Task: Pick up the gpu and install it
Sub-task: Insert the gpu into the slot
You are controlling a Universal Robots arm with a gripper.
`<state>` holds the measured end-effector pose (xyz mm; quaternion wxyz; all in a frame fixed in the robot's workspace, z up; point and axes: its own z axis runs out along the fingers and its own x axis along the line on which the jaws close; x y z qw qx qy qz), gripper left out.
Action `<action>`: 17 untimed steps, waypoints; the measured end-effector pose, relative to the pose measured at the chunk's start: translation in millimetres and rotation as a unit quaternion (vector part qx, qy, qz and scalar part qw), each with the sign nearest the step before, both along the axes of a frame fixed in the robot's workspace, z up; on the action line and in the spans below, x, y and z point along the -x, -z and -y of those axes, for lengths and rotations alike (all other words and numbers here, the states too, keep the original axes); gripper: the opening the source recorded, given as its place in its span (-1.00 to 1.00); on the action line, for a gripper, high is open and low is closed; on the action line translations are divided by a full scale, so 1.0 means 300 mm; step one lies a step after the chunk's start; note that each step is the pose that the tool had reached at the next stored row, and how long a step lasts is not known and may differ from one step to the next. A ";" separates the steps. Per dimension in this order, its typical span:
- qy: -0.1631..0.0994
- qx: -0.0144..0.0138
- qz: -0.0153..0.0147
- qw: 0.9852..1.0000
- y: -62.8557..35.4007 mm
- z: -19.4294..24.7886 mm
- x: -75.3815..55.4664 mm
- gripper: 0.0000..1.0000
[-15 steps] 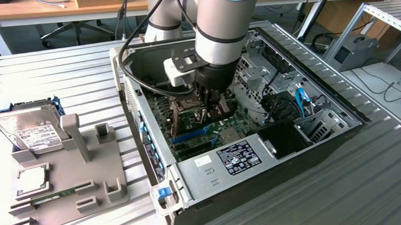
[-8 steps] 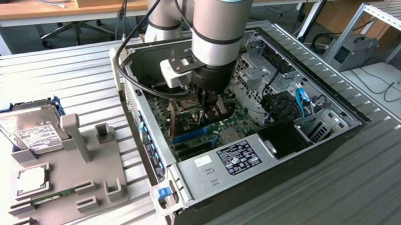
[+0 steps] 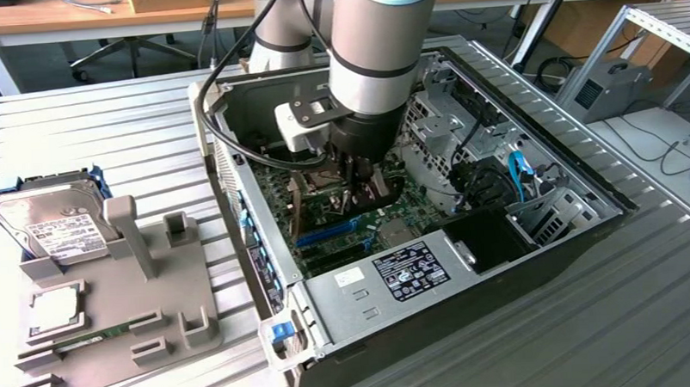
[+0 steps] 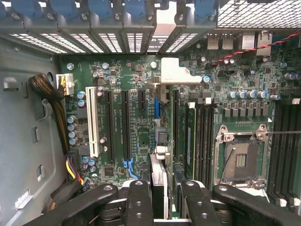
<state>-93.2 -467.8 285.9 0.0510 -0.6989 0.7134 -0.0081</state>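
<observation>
Fingers (image 4: pixel 162 200) clenched on gpu (image 4: pixel 159 181), edge-on above motherboard (image 4: pixel 136 127), inside computer case (image 3: pixel 576 228)

Green motherboard (image 4: pixel 141 127), white slot (image 4: pixel 91 122), blue slot (image 4: pixel 156 109), grey tray (image 3: pixel 109 339), black hand (image 4: pixel 162 202)

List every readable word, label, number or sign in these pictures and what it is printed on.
None can be read.
White label on the hard drive: print too small.
Black label on the power supply: white marks and symbols, unreadable.
White lettering on the motherboard: too fine to read.
</observation>
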 end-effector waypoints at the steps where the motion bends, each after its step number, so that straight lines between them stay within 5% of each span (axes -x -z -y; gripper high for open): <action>1: 0.001 0.000 0.000 1.000 0.000 0.000 0.000 -0.41; 17: 0.006 0.000 0.000 1.000 0.009 0.001 0.012 -0.41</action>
